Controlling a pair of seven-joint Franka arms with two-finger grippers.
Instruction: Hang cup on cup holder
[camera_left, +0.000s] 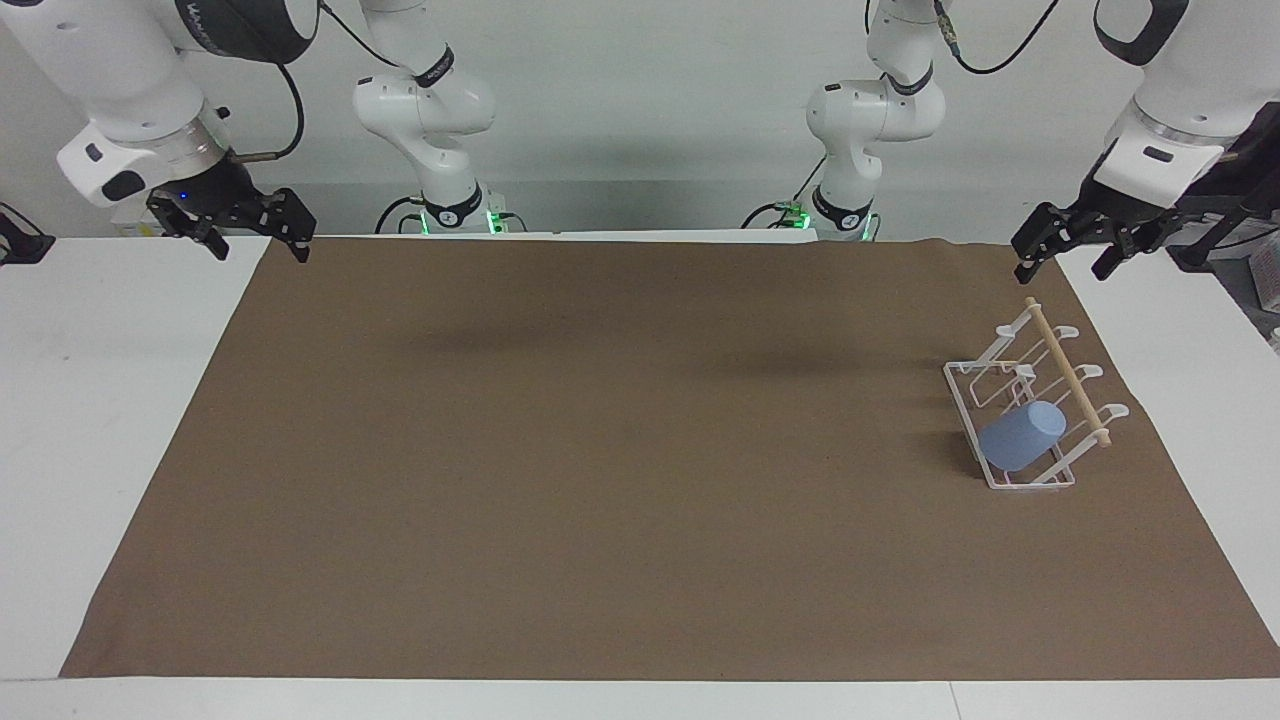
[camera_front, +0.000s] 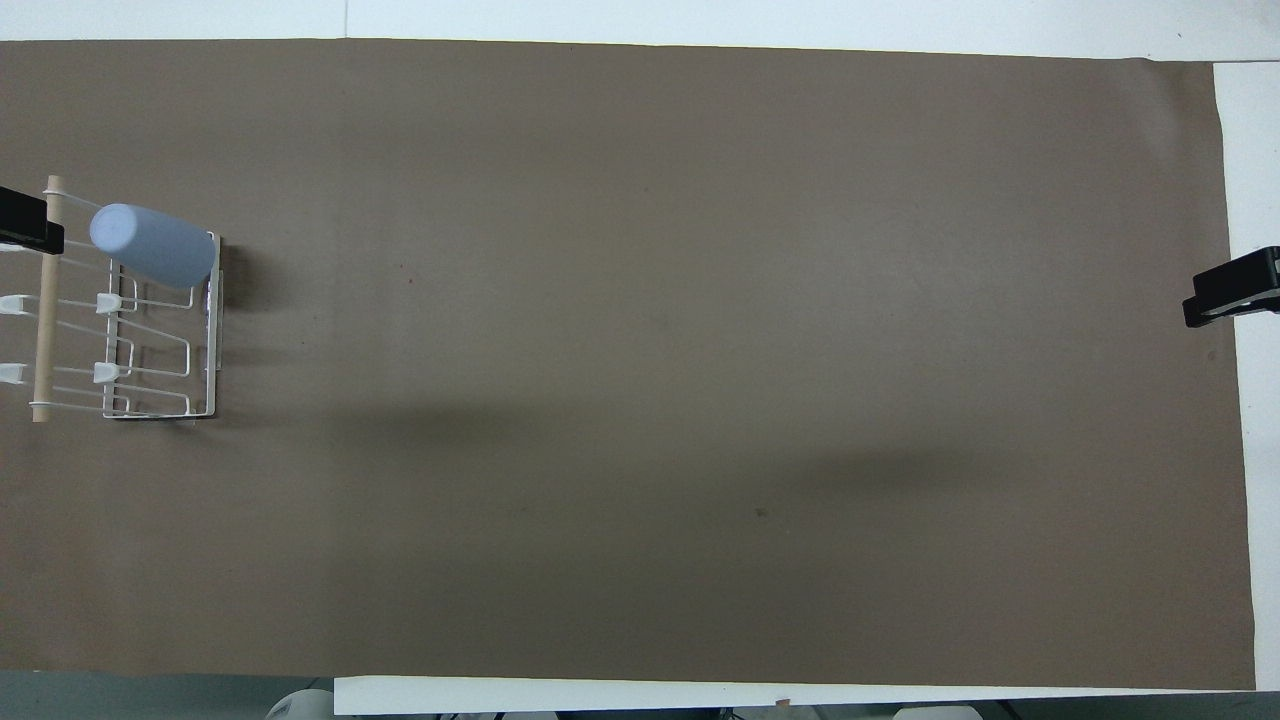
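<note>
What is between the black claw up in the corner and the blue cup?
Only the white wire cup holder with its wooden dowel lies between the left gripper and the light blue plastic cup, seen in the facing view.

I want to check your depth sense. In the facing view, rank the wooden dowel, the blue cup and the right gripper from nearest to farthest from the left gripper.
1. Wooden dowel, atop the cup holder, just under the left gripper.
2. Cup, on the holder's end farthest from the robots.
3. Right gripper, over the table's right-arm end.

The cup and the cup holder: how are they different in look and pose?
The cup is light blue and solid; the cup holder is white open wire with a wooden dowel. The cup leans tilted on a prong; the cup holder sits flat on the brown mat. Both are toward the left arm's end.
</note>
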